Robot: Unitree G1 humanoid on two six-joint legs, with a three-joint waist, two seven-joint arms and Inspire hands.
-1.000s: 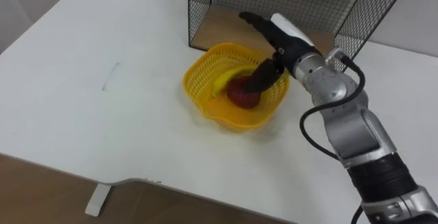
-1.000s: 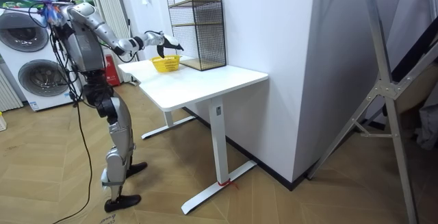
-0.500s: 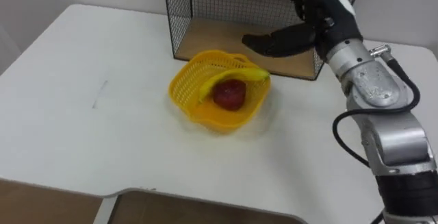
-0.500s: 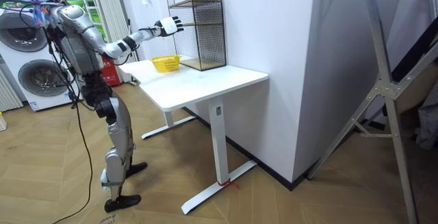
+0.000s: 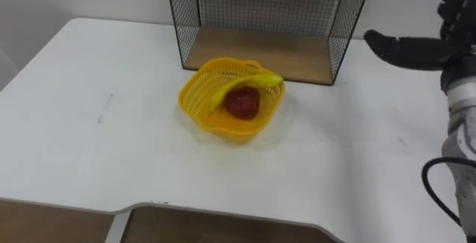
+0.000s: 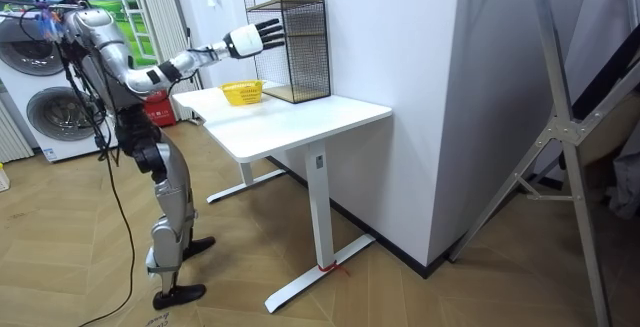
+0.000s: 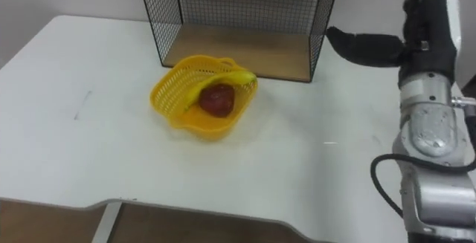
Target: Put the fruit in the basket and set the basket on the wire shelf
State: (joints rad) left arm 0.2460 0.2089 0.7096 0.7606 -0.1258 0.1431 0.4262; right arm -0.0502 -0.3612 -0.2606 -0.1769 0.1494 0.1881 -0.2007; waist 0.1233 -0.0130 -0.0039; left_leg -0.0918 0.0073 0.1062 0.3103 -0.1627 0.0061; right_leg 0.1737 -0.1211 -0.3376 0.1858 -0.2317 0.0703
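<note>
Right hand [image 7: 425,35] is up in the air over the table's right side, near the far edge and off to the right of the wire shelf [image 5: 256,9], clear of it. Fingers are straight and pointing up, thumb stuck out toward the shelf. It's wide open with nothing in it. In the room view the same hand [image 6: 262,35] is raised on an outstretched arm, in front of the shelf's upper half.

Basket [image 5: 227,109] sits on the table [image 5: 89,161], around the middle of its width and closer to the far edge than the near one. It's just in front of the shelf's front left corner. I can't tell if the rim touches the shelf's wooden board [image 5: 275,50]. The basket is outside the shelf, not on it, and well apart from my hand.

Fruit's in the basket. A banana [image 5: 251,84] lies across the far side with one end on the right rim. A red apple [image 5: 242,103] sits against it, about centre.

The shelf stands at the table's far edge by the wall, open front facing me.

There's a faint grey mark [image 5: 104,108] on the tabletop toward the left edge, well left of the basket.

I'm standing upright at the table's end on the room view's left, with washing machines [image 6: 45,97] behind me.
</note>
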